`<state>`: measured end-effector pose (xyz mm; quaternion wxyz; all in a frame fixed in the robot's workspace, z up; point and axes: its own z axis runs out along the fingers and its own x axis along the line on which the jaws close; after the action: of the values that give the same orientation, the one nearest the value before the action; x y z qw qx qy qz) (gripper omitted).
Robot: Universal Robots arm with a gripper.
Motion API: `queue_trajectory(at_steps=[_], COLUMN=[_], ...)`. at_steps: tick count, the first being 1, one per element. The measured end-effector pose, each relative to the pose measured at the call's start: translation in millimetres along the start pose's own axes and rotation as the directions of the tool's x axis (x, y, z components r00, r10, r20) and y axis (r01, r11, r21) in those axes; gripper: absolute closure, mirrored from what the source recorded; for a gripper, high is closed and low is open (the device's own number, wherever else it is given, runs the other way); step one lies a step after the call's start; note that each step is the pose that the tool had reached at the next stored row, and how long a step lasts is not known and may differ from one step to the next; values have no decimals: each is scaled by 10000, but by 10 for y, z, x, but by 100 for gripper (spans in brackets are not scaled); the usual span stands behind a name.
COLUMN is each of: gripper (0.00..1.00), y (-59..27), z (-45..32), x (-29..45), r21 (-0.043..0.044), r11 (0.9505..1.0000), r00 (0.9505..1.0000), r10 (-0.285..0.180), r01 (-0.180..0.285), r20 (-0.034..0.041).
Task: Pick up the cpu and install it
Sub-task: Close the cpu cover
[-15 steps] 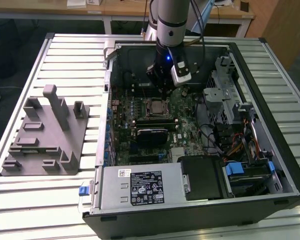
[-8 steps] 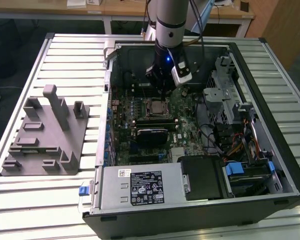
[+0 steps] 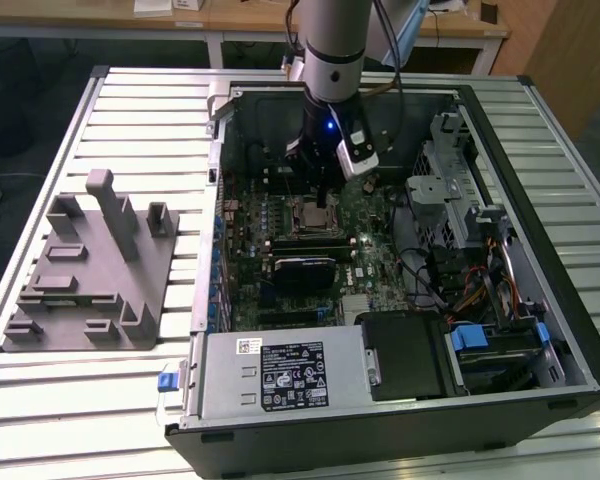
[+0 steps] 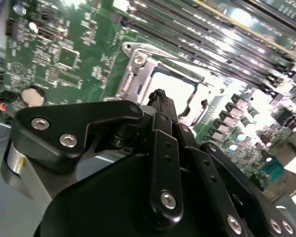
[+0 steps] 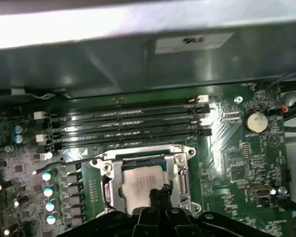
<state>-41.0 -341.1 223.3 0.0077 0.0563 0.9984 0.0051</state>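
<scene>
Slatted metal table [image 3: 130, 100], open PC case [image 3: 540, 260] on it, grey fixture block [image 3: 90, 270] on the table at the exterior view's left, well apart from the case. My gripper [image 3: 325, 192] is down inside the case over the motherboard [image 3: 380, 265]. The cpu [image 5: 138, 183] lies flat in the metal-framed socket [image 5: 108, 183], near the memory slots [image 5: 128, 123]. In both wrist views my jaws are together, nothing between them, tips just over the cpu's edge.
</scene>
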Motion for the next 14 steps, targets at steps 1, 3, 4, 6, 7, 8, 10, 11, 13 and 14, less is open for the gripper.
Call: queue_trajectory(at_steps=[1, 3, 4, 6, 7, 8, 10, 11, 13, 14], gripper=[89, 89, 89, 89, 89, 89, 89, 89, 89, 89], y=[-7, -13, -14, -14, -15, -15, -17, -19, -22, -23], z=[5, 15, 18, 18, 18, 20, 27, 33, 58, 72], x=[19, 41, 48, 49, 50, 52, 73, 91, 112, 116], r21=[0, -2, 0, 2, 2, 1, -1, 0, -1, -1], r11=[10000, 10000, 10000, 10000, 10000, 10000, 10000, 10000, 10000, 10000], r00=[10000, 10000, 10000, 10000, 10000, 10000, 10000, 10000, 10000, 10000], r10=[-11, -20, -21, -23, -22, -22, -21, -22, -21, -21], r01=[11, 20, 21, 23, 22, 22, 21, 22, 21, 21], r20=[0, 0, -1, -1, -1, -1, 0, -1, 0, 0])
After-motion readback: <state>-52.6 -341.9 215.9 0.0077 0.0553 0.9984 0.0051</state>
